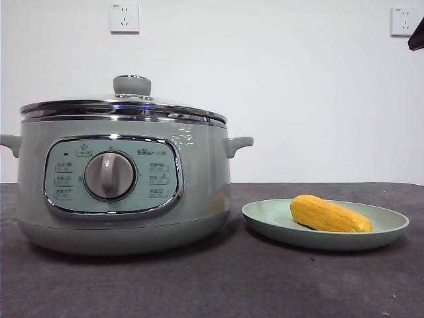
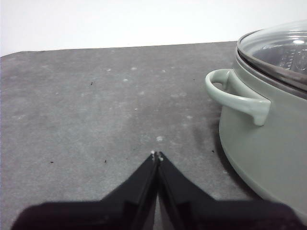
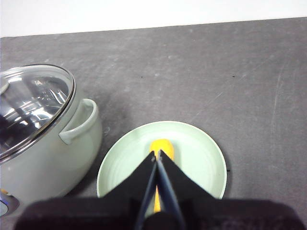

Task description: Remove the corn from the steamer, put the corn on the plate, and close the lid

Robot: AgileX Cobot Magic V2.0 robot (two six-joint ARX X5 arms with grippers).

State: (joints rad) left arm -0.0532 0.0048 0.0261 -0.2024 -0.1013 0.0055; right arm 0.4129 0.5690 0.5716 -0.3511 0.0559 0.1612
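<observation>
Corn (image 1: pixel 329 214) lies on its side in the plate (image 1: pixel 265 218), at the near right of the dark grey table (image 1: pixel 218 285), its tapered end pointing right in the front view. Just left of the plate, close to it without touching, stands the steamer (image 1: pixel 199 199), its control panel (image 1: pixel 112 177) with 1 central dial (image 1: pixel 110 175) facing the front camera and 2 small side handles sticking out. Seated squarely on the steamer's rim is the lid (image 1: pixel 124 106), chrome edge all round and its pale green knob (image 1: pixel 132 85) upright on top. Above the plate hangs the right gripper (image 3: pixel 157 154), its 2 black jaws pressed together with nothing between them, directly over the corn, well clear of it. The left gripper (image 2: pixel 156 155) hovers over bare table on the steamer's left side, near one handle (image 2: pixel 235 98), its 2 jaws likewise closed tip to tip and empty. In the front view only a black tip (image 1: pixel 417 34) shows at the top right corner. Farther back, the table ends against a white wall (image 1: pixel 291 86) that carries 2 power sockets, one (image 1: pixel 124 18) above the steamer and one (image 1: pixel 404 21) at the far right.
</observation>
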